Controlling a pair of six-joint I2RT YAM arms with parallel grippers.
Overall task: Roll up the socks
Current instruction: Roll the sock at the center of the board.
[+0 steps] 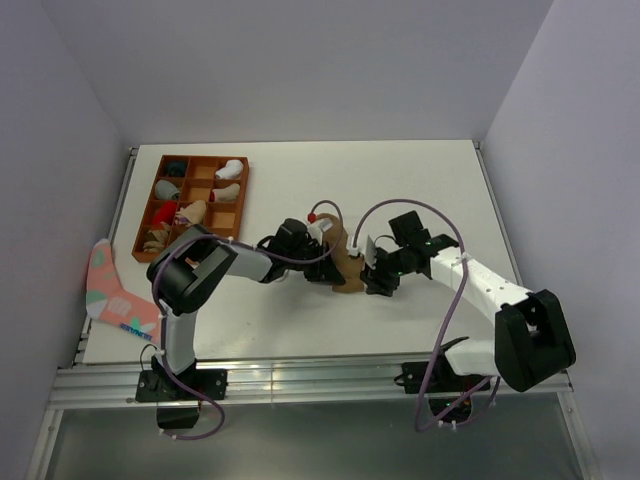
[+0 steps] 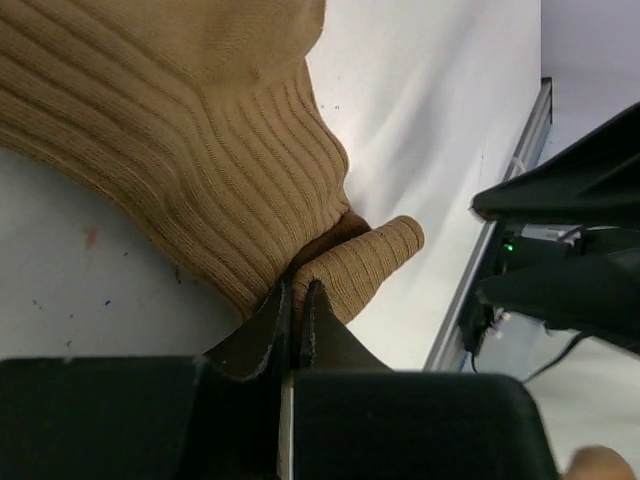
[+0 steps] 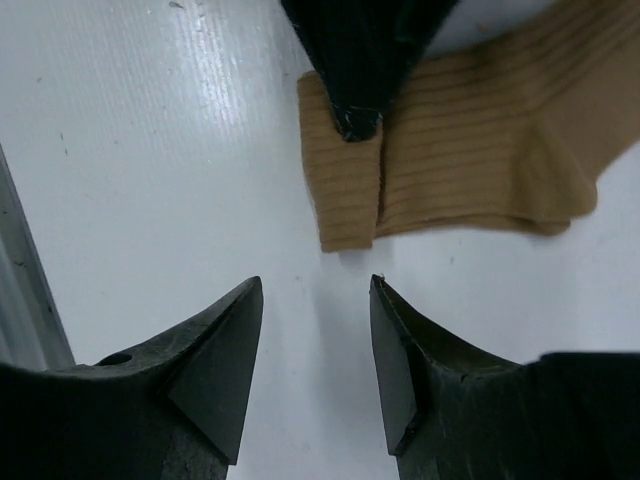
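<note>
left end effector [image 2: 297, 292] clenched on tan sock [image 2: 200, 150], folded edge | right end effector [image 3: 315, 290] released, empty | risk: shallow pinch slips, fold likely springs flat

A white table [image 1: 420, 180] stands enclosed by plain pale-grey walls [image 1: 300, 60] under soft, even light.

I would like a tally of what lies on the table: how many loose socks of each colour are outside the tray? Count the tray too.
Tan sock: 1
Pink sock with teal patches: 1
Brown compartment tray: 1
Total: 3
</note>
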